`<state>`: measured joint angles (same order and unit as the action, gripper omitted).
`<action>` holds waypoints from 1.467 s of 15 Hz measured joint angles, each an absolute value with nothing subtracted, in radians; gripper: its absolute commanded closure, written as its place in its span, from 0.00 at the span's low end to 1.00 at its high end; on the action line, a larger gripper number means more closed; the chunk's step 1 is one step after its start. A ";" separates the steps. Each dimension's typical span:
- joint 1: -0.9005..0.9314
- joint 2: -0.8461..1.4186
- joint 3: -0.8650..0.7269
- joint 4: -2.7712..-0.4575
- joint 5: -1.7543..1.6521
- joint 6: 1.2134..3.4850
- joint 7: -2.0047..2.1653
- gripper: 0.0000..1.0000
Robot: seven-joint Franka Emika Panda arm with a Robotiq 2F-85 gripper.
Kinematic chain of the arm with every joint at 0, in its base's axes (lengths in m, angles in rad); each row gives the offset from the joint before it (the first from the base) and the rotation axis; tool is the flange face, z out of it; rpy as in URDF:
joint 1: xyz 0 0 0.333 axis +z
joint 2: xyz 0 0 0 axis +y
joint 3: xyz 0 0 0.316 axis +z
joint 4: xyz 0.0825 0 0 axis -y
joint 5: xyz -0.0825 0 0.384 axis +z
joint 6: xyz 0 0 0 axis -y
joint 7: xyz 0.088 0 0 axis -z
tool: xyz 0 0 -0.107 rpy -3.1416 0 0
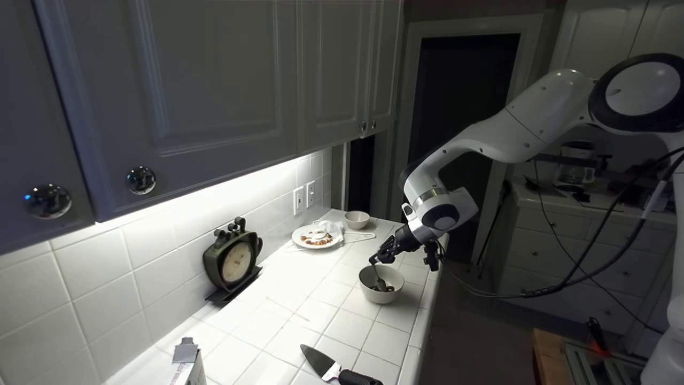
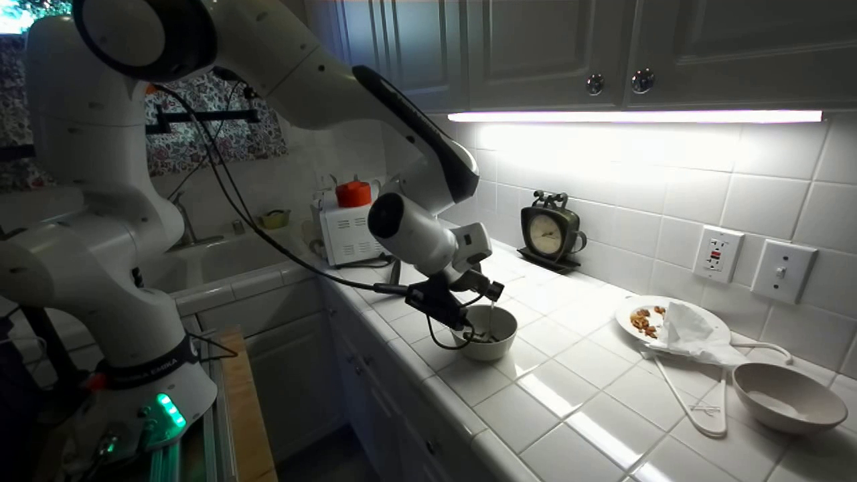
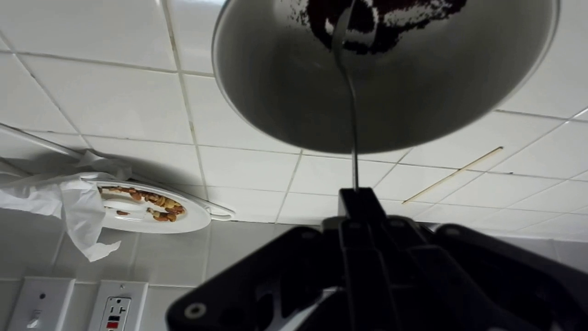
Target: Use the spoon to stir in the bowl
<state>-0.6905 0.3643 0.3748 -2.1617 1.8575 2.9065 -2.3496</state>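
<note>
The bowl stands upright on the tiled counter near its edge, grey-white outside and darker inside. It also shows in an exterior view and fills the top of the wrist view. Dark, patchy contents lie on its bottom. My gripper is above the bowl, also seen in an exterior view, and its fingertips are shut on the end of the spoon's thin handle. The spoon slants down into the bowl, its head among the dark contents; it also shows in both exterior views.
A white plate with food scraps and crumpled paper lies by the wall. Beyond it stands a smaller pale dish. A green clock stands against the backsplash. A cake server and a thin stick lie on the counter.
</note>
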 measured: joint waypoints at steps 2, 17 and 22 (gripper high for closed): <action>-0.691 0.364 0.373 -2.159 1.857 2.926 -2.349 0.99; -0.660 0.407 0.382 -2.104 1.860 2.904 -2.363 0.99; -0.662 0.395 0.384 -2.123 1.842 2.905 -2.346 0.99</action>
<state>-0.6617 0.3948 0.3839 -2.1230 1.8420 2.9048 -2.3458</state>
